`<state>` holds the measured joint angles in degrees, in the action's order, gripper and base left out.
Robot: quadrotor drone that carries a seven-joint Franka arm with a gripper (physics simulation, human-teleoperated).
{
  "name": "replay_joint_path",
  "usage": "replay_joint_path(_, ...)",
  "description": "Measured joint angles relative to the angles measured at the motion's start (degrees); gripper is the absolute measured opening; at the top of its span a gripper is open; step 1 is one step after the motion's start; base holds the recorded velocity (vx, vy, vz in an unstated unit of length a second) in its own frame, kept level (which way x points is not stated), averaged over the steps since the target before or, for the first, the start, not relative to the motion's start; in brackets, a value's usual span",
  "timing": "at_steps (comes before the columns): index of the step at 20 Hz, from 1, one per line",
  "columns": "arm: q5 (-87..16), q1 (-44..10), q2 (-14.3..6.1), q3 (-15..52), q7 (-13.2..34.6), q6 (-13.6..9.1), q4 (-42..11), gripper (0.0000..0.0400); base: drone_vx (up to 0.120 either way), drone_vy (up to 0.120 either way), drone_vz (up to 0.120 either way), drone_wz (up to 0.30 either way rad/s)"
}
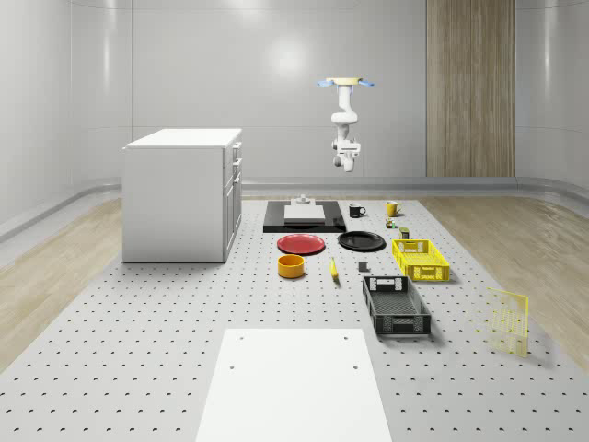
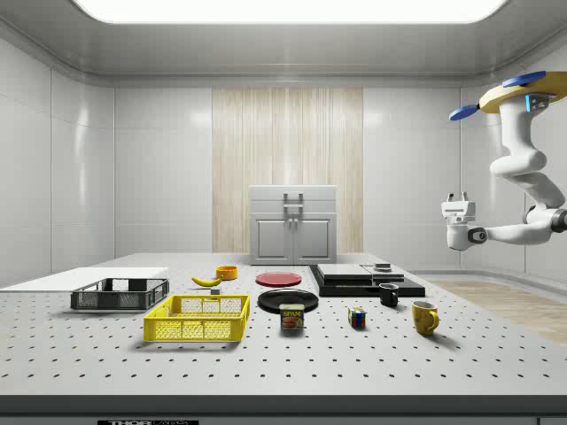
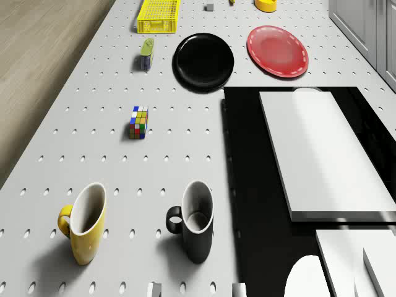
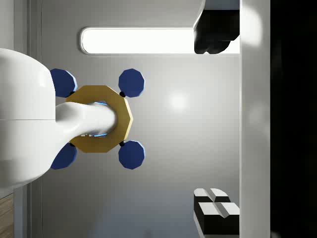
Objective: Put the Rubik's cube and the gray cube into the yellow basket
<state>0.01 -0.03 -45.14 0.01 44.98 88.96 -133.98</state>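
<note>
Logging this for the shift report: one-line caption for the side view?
Drone hovers high beyond the table's right end, end effector raised; Rubik's cube and yellow basket wait below.

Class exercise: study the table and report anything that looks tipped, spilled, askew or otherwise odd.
One thing stands out: a small yellow rack stands tilted by itself near the table's edge on the whole-scene view's right. The yellow basket, dark crate, plates and both mugs sit properly, and nothing looks spilled.

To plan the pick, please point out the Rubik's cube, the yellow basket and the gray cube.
Multicoloured Rubik's cube [image 3: 138, 122], drone view, its top face.
Yellow mesh plastic basket [image 1: 421, 259], whole-scene view, its floor.
Small gray cube [image 3: 210, 7], drone view, its top.
</note>
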Motion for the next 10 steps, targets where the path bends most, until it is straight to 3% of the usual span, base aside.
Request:
replay_joint_path(7, 0.07, -0.18, 1.86, 0.09, -0.10, -6.37, 8.55, 0.0400, 0.000, 0.000, 0.000, 0.000)
replay_joint_path(10, 0.09, -0.23, 3.06, 0.13, -0.12, -8.32, 11.83, 0.0400, 0.000, 0.120, 0.000, 0.000)
